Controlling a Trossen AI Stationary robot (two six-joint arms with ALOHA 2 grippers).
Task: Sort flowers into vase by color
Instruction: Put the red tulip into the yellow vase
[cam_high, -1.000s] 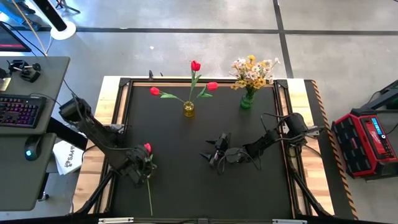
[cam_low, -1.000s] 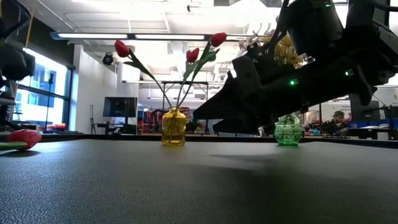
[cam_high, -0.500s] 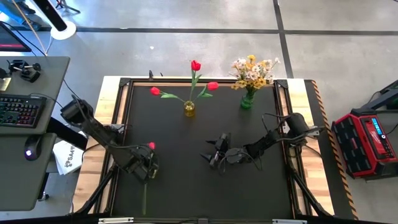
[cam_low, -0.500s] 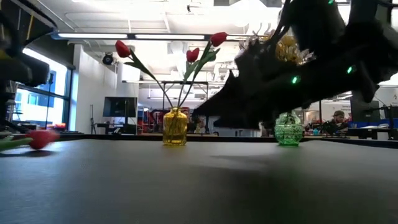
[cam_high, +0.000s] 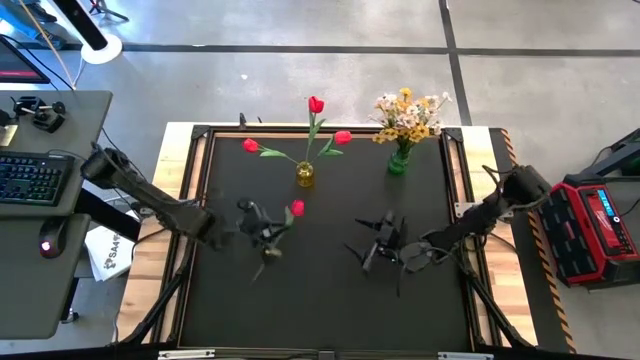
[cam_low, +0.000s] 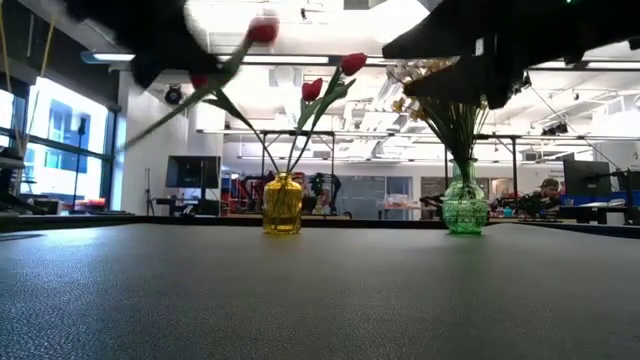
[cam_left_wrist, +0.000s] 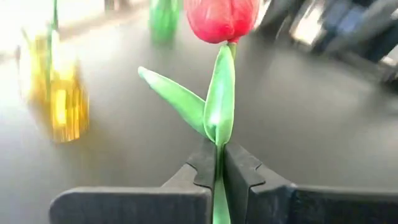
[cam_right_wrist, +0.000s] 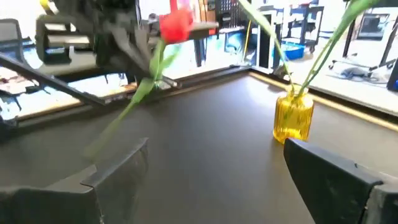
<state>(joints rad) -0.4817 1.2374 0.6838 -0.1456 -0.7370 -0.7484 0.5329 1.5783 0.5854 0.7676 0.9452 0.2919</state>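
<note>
My left gripper (cam_high: 266, 234) is shut on a red tulip (cam_high: 297, 208) held above the table's left middle; its green stem (cam_high: 257, 272) trails toward the near edge. The yellow vase (cam_high: 304, 175) at the far middle holds three red tulips. To its right, the green vase (cam_high: 397, 161) holds yellow and white blossom sprays (cam_high: 408, 113). My right gripper (cam_high: 378, 247) hovers open right of centre with nothing between its fingers (cam_right_wrist: 118, 174). My left gripper pinches the tulip's stem (cam_left_wrist: 217, 167) between its two fingers, just below where the leaves (cam_left_wrist: 180, 99) branch off. The fingers come from the table's left, slanting slightly down, and lie across the stem. The tulip is lifted clear and tilted, with its head (cam_low: 263, 30) up and its stem end lower.
The black mat (cam_high: 320, 300) is bare in front of both vases. A wooden frame (cam_high: 163, 250) borders it. A desk with a keyboard (cam_high: 30, 178) stands off the left edge, and a red case (cam_high: 590, 225) off the right.
My left gripper has taken hold of the tulip that lay near the table's left edge. It has risen, rolled, and swung right and toward the yellow vase. The tulip is now lifted clear and tilted, head up. My right gripper has risen and drawn toward the right edge, staying open.
</note>
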